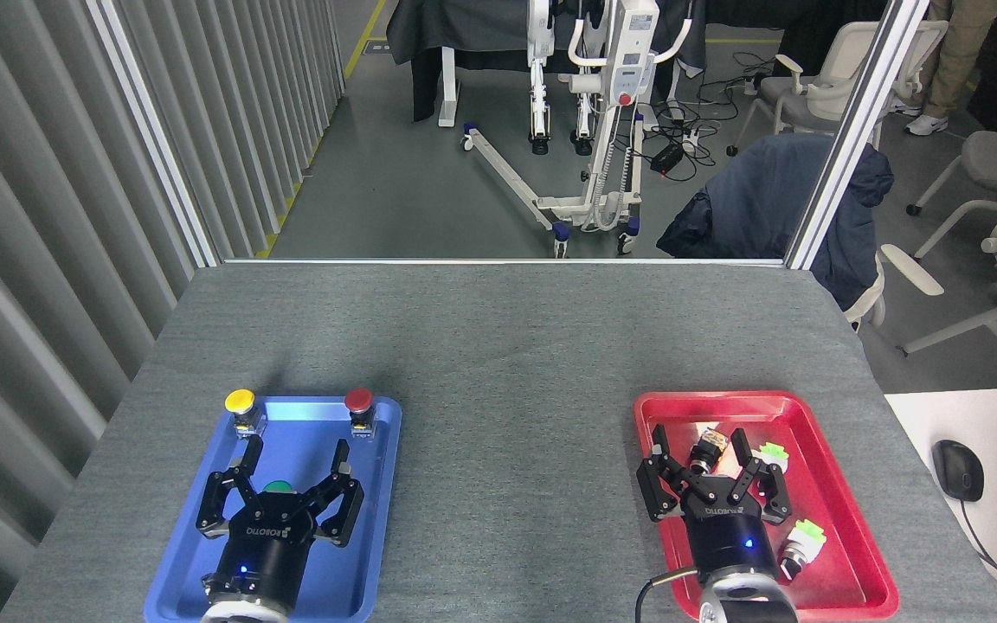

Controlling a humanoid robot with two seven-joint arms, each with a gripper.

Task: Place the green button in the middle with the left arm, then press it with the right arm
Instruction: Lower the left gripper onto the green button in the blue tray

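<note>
On a grey felt table, the left gripper (291,472) is hovering over the blue tray (382,519), its fingers spread wide high above the green button (278,486) without visibly gripping it; a yellow button (240,401) and a red button (359,400) are standing at the tray's far edge; the bare middle (516,450) is lying between the trays. The right gripper (710,463) is hanging over the red tray (836,519), fingers splayed and holding nothing, light-green switches (806,536) beside it
</note>
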